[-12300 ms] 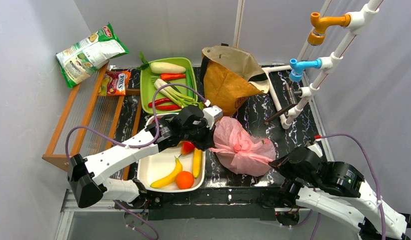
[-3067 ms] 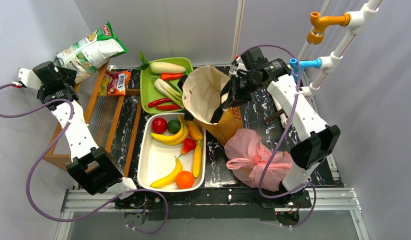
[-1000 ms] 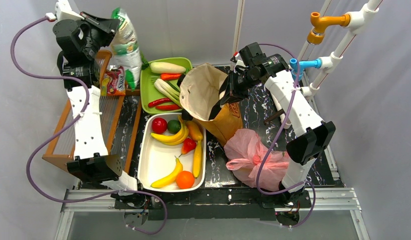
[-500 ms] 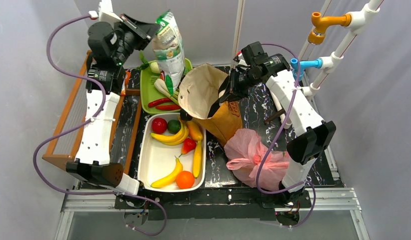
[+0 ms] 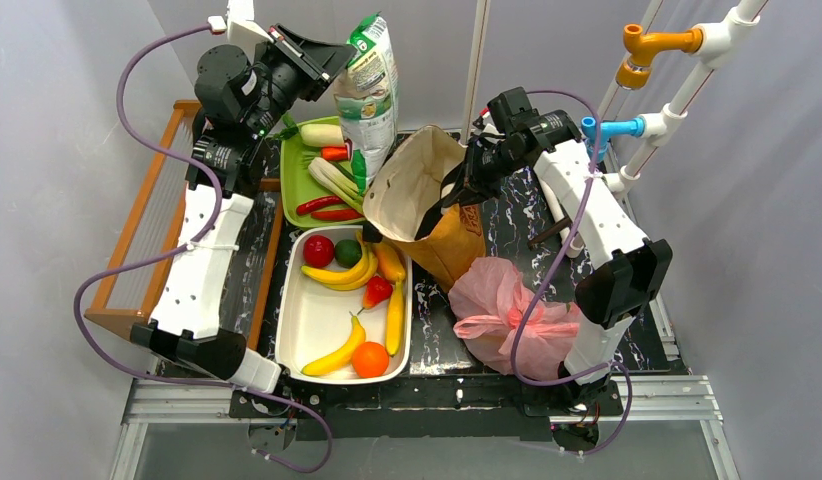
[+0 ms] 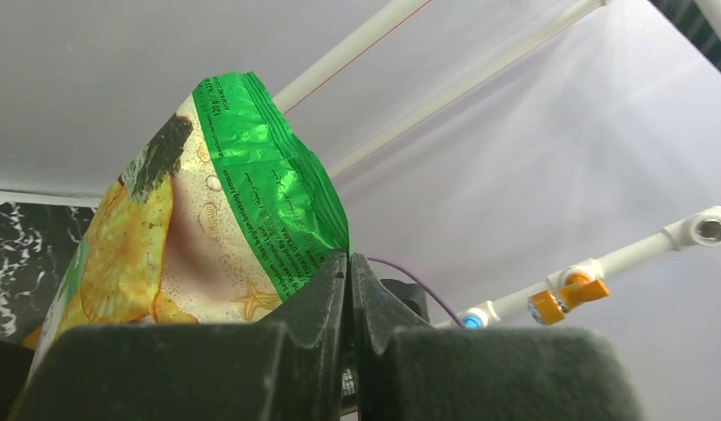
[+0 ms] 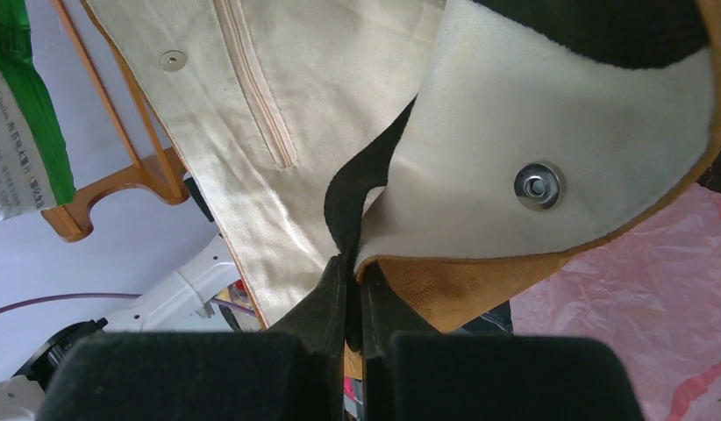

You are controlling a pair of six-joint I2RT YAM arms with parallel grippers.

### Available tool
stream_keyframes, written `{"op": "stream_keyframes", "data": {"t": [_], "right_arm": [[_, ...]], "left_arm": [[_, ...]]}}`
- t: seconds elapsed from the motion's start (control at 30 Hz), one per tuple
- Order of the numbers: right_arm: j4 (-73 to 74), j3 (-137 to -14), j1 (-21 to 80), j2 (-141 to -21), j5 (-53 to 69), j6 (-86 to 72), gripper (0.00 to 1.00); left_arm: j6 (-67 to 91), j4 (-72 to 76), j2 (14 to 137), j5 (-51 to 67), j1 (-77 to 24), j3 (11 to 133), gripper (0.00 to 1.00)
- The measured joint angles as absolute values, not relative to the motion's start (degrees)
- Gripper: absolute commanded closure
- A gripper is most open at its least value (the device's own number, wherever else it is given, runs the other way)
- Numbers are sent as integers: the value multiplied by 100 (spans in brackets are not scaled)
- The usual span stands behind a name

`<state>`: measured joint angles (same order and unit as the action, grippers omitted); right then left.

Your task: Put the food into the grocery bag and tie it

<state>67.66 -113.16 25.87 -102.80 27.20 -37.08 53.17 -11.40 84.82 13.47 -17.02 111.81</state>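
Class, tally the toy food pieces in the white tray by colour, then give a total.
Yellow pieces: 3
Red pieces: 2
Orange pieces: 2
Green piece: 1
Total in the white tray: 8

Glossy film, matt cloth, crinkled plastic

The crisp packet [image 6: 225,193] pinched in the left gripper [image 6: 348,267] is shiny, creased foil film; its fingers [image 6: 296,316] are matt black plastic. Above the right gripper [image 7: 350,267], the brown bag [image 7: 458,289] shows a rough kraft-like outside, smooth cream cloth lining and 2 bright metal snaps [image 7: 537,186]. To that gripper's right, the grocery bag [image 7: 638,298] is thin wrinkled pink plastic.
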Motion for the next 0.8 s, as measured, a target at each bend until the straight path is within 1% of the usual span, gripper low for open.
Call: {"op": "stream_keyframes", "data": {"t": [0.57, 0.8], "right_arm": [[6667, -11157, 2477, -10169, 2794, -3728, 99], [6600, -11083, 2434, -10130, 2838, -3728, 99]], "left_arm": [[6031, -685, 8412, 1509, -2117, 11019, 100], [6136, -628, 8409, 1546, -2270, 11146, 100]]}}
